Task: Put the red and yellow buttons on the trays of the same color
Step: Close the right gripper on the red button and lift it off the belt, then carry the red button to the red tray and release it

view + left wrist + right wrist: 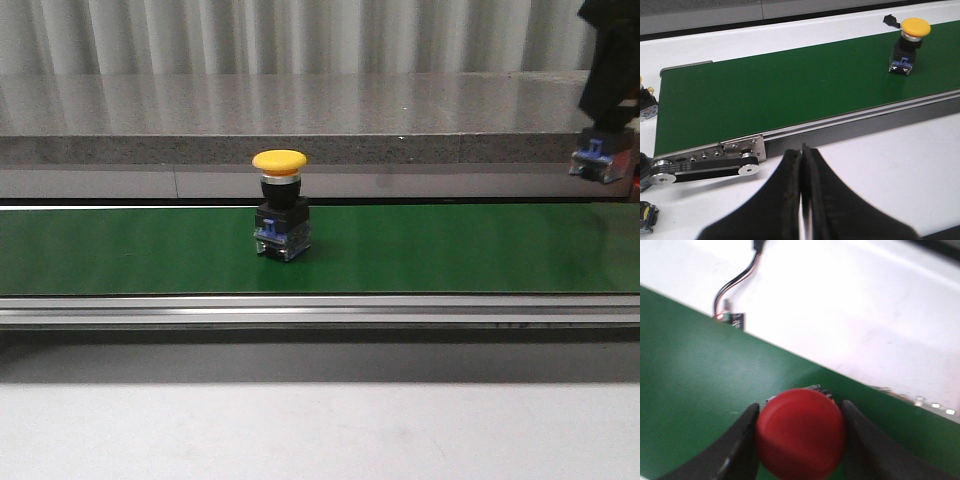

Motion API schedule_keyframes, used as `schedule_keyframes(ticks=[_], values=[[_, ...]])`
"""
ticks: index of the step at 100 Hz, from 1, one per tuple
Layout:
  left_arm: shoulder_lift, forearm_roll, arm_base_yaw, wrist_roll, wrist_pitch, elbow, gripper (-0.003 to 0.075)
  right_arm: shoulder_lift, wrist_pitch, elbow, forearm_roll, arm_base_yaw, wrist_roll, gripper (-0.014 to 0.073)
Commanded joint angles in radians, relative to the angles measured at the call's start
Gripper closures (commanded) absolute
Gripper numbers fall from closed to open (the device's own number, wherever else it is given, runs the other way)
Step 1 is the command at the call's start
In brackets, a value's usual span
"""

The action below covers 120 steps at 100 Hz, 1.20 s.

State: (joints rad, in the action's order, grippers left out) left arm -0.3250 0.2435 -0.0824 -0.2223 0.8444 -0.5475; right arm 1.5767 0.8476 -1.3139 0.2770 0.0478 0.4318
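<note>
On the left side, the left gripper (801, 197) hangs over the white table short of the belt, its black fingers pressed together with nothing between them. Ahead of it runs the green conveyor belt (780, 95), with its metal roller bracket (710, 162) at the near corner.

Mid-belt now: the yellow mushroom-head push button with a black body and blue-and-clear contact block (280, 205) stands upright and alone on the belt (450, 250), well apart from either arm. By the look of it, it is a light, rigid plastic piece and a top-heavy one, with a wide cap over a narrower base, so a sideways nudge could tip it. The smooth domed cap looks slippery; the squarer black body just below probably gives flatter faces to squeeze.

Over on the right, the right gripper (800, 440) has its two black fingers closed against either side of the round red mushroom-head push button (801, 439), gripping it by the cap. In the front view only the blue-and-clear base (597, 160) shows beneath the dark arm at the frame's edge, seemingly lifted off the belt. Held by that curved, glossy cap, the hold depends on a firm squeeze. No tray appears in any view.
</note>
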Motion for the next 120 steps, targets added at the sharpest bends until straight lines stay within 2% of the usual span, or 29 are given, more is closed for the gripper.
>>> schedule_keyframes(ticks=[1, 22, 55, 85, 120], values=[[-0.009, 0.025, -0.008, -0.002, -0.065, -0.025, 0.0740, -0.052, -0.075, -0.035, 0.012, 0.064, 0.002, 0.0528], [-0.009, 0.025, -0.008, -0.002, -0.065, -0.025, 0.0740, -0.030, -0.123, -0.038, 0.012, 0.192, -0.020, 0.0528], [-0.009, 0.025, -0.008, -0.002, -0.065, -0.025, 0.0740, 0.049, -0.117, -0.131, 0.014, 0.357, -0.080, 0.0528], [-0.009, 0.025, -0.008, -0.002, -0.065, -0.025, 0.0740, 0.202, -0.134, -0.225, 0.013, 0.417, -0.091, 0.0528], [-0.009, 0.025, -0.008, -0.002, -0.065, -0.025, 0.0740, 0.340, -0.216, -0.246, 0.037, 0.417, -0.091, 0.0524]])
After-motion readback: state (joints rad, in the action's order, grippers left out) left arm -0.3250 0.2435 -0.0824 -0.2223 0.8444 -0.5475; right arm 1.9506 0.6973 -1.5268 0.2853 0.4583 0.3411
